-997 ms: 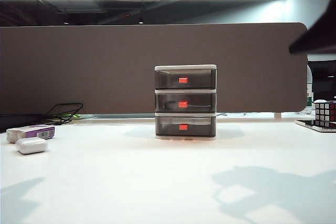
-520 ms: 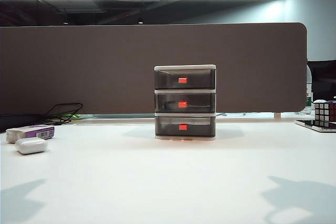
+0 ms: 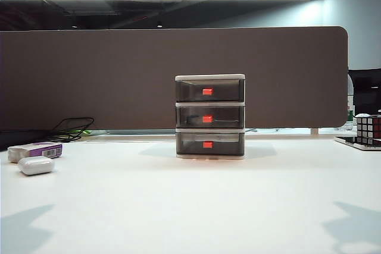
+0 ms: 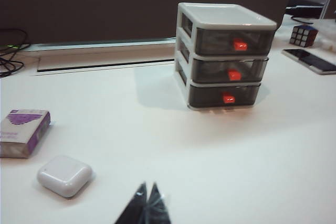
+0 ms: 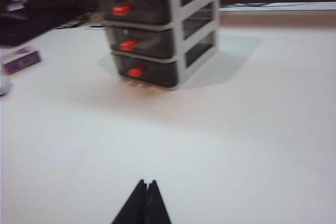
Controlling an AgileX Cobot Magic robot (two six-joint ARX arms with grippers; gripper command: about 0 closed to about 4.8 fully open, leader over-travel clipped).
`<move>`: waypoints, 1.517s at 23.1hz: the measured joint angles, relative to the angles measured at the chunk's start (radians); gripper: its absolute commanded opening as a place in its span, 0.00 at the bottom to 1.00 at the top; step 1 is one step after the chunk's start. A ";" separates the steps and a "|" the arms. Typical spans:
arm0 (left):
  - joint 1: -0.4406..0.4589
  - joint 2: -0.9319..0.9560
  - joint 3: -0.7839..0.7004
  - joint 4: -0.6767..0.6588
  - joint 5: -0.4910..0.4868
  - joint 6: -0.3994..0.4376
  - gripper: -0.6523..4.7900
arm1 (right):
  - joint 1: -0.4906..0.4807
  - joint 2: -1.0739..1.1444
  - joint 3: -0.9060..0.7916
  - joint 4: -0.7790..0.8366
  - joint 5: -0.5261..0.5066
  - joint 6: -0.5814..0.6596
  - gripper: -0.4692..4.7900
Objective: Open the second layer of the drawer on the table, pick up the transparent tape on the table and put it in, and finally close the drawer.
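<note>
Both black grippers, left (image 4: 146, 195) and right (image 5: 145, 192), hover pinched together and empty over the big plain white table (image 3: 190, 200), well short of the white-framed smoky grey three-tier drawer (image 3: 210, 116), all tiers pushed in, before a brown partition (image 3: 89, 75).
</note>
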 measured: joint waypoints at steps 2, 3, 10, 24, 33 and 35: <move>0.003 0.000 -0.002 -0.002 -0.044 0.031 0.11 | 0.000 0.000 0.000 0.000 0.062 -0.026 0.08; 0.006 0.000 -0.005 0.002 -0.052 0.043 0.11 | 0.000 0.000 0.000 0.000 0.075 -0.036 0.08; 0.140 0.000 -0.045 0.062 0.063 0.090 0.11 | -0.037 0.000 0.000 0.000 0.079 -0.071 0.08; 0.740 0.000 -0.045 0.082 0.587 0.082 0.11 | -0.274 0.000 0.000 0.047 -0.056 -0.074 0.08; 0.738 0.000 -0.045 0.075 0.596 0.082 0.11 | -0.274 0.000 0.000 0.047 -0.073 -0.074 0.08; 0.738 0.000 -0.045 0.075 0.595 0.082 0.11 | -0.274 0.000 0.000 0.047 -0.073 -0.074 0.08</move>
